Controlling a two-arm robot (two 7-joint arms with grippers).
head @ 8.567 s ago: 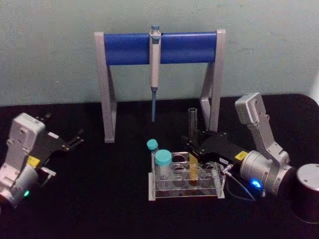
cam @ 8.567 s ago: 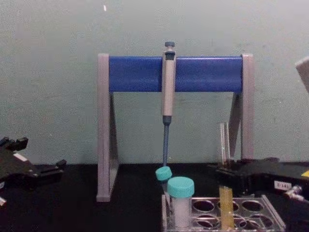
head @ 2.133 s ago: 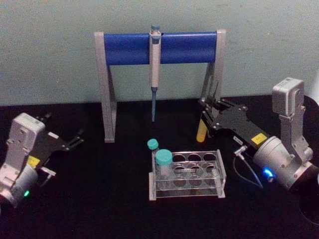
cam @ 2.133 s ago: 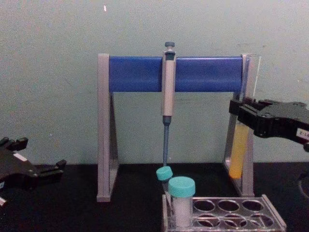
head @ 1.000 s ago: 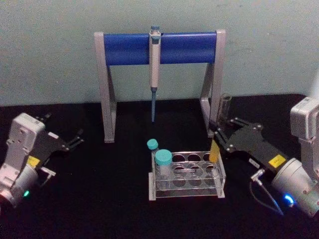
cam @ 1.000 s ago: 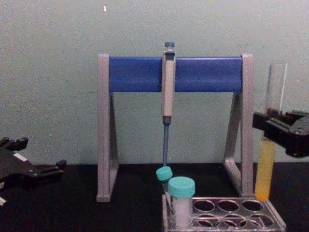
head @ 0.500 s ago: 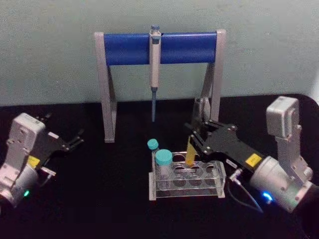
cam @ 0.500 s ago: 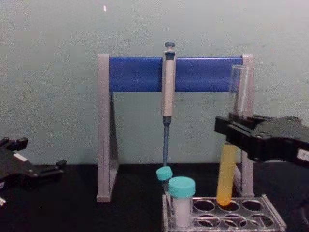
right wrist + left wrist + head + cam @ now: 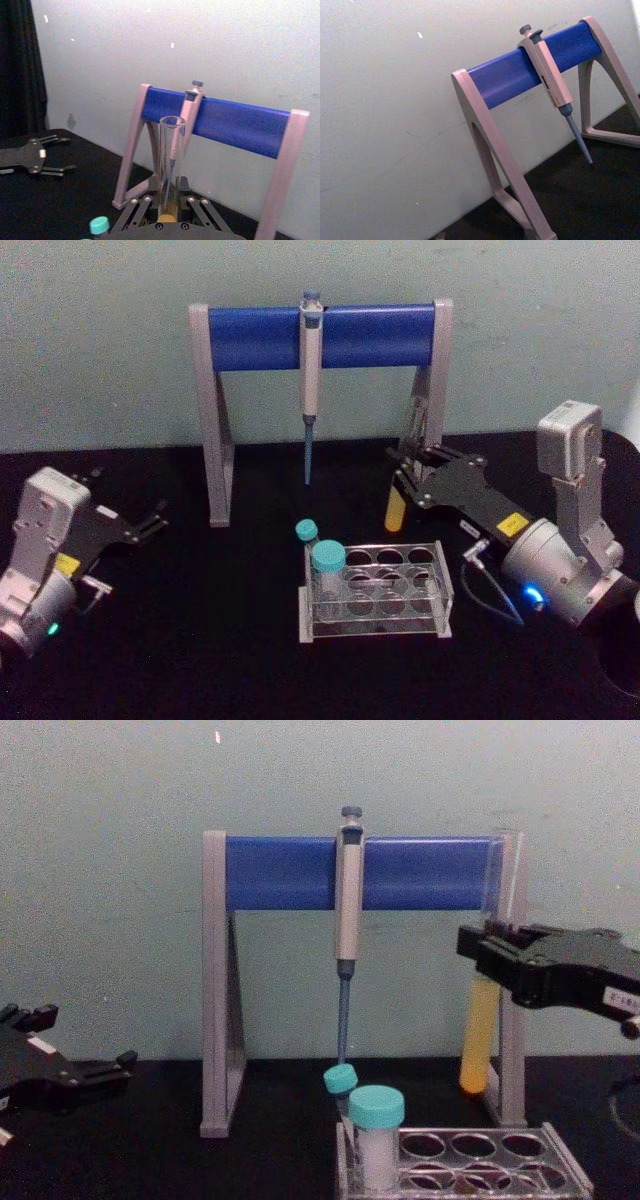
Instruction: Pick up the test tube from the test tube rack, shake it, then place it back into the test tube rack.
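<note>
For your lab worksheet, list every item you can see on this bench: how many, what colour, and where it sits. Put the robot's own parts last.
Tall clear glass test tube: one, yellow-orange liquid in its lower part, held roughly upright in the air beyond the rack.
Low clear plastic test tube rack: one, transparent, on the table at centre front.
Short teal-capped white tubes: two, standing in the rack's left end.
Grey-and-blue pipette stand: one, at the back by the wall.
Grey pipette: one, blue tip, hanging from the stand's bar.
Black table: one, under everything.
Right gripper: one, black, shut on the test tube.
Left gripper: one, black, open, parked at far left.
</note>
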